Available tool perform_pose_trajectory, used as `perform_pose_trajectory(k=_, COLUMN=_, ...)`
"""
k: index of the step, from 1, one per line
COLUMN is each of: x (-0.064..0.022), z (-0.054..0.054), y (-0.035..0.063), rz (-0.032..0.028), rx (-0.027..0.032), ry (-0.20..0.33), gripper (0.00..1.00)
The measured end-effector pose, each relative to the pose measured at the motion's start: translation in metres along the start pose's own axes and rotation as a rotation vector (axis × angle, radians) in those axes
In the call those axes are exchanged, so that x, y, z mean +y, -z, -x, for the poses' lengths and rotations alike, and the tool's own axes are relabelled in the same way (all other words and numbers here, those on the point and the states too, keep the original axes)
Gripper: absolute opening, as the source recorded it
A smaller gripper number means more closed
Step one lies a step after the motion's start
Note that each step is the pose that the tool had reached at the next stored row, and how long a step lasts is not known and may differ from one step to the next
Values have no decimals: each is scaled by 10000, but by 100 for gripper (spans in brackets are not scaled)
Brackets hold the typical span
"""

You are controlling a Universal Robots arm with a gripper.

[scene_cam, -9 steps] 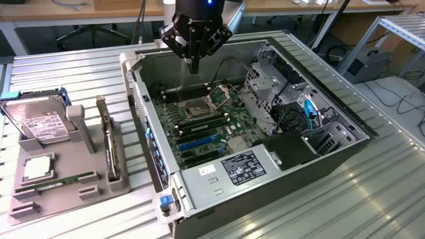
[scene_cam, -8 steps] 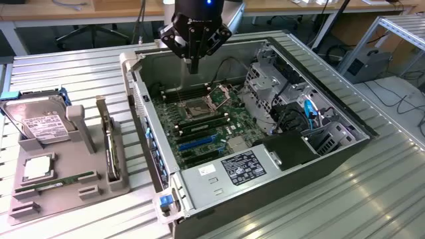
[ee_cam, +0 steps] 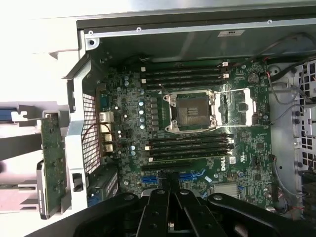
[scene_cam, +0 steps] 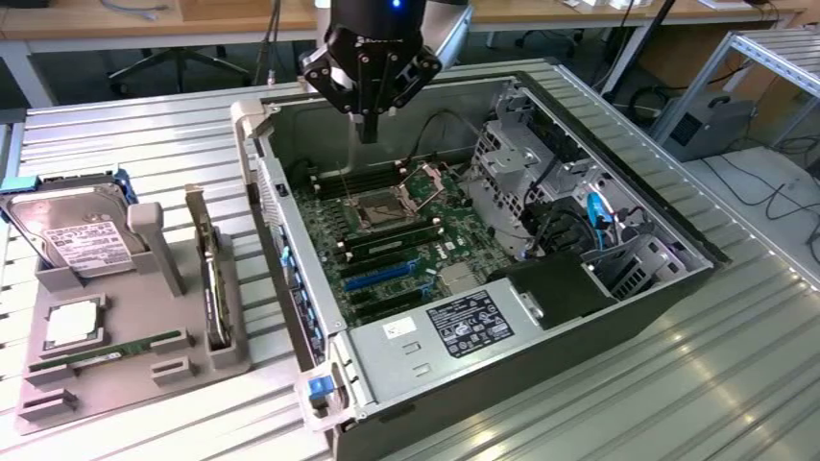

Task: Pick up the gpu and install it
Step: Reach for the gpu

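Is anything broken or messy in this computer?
Nothing looks broken or spilled. The computer case lies on its side with its cover off, and the processor socket on the motherboard is empty. The gpu stands on edge in the gray holder beside the case, not installed yet.

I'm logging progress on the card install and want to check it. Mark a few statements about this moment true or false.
1. The claw grips the gpu. False: it is shut on nothing, and the gpu stands on edge in the grey holder.
2. The claw hangs over the open computer case. True.
3. The motherboard's CPU socket is empty. True.
4. The hard drive lies inside the case. False: it stands in the holder, outside the case.
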State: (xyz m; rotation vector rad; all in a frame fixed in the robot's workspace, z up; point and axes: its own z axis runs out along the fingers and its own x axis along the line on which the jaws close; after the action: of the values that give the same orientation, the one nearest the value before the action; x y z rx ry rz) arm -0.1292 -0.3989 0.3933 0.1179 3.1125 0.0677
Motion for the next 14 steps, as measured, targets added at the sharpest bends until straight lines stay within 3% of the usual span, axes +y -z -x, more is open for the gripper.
perform_pose_trajectory(k=14, x=-5, z=-61, y=2, rz=0, rx=0, ry=-1, gripper=11)
